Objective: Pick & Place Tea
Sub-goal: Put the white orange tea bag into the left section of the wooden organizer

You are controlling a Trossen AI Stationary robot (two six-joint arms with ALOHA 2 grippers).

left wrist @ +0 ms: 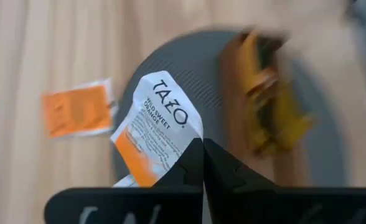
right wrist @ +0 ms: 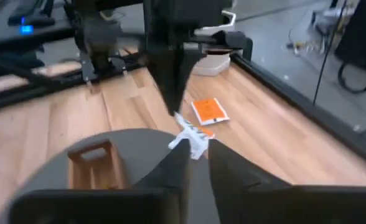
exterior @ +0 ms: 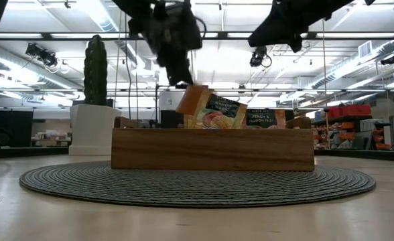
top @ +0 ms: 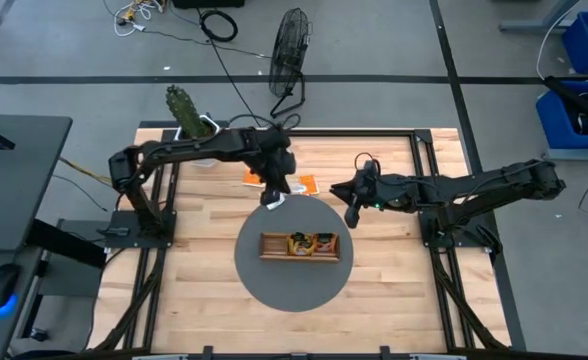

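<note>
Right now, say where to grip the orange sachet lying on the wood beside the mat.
Likely from straight above, pinching across opposite edges of the orange sachet: it lies flat on the table, with no raised part to take hold of.

The counter [top: 394, 290] is pale wood in lengthwise strips; the round mat [top: 274, 285] on it is grey with fine concentric ribbing; the tray [exterior: 212, 148] is mid-brown wood; the sachets [exterior: 214, 111] in it are orange and yellow with dark green panels and white print; the sachet [left wrist: 158, 127] in the black left end effector [left wrist: 202, 152] is white with black lettering and an orange patch; another sachet [left wrist: 78, 110] on the counter is plain orange with faint print; the right end effector [right wrist: 198, 155] is black; both arms are dark.
</note>
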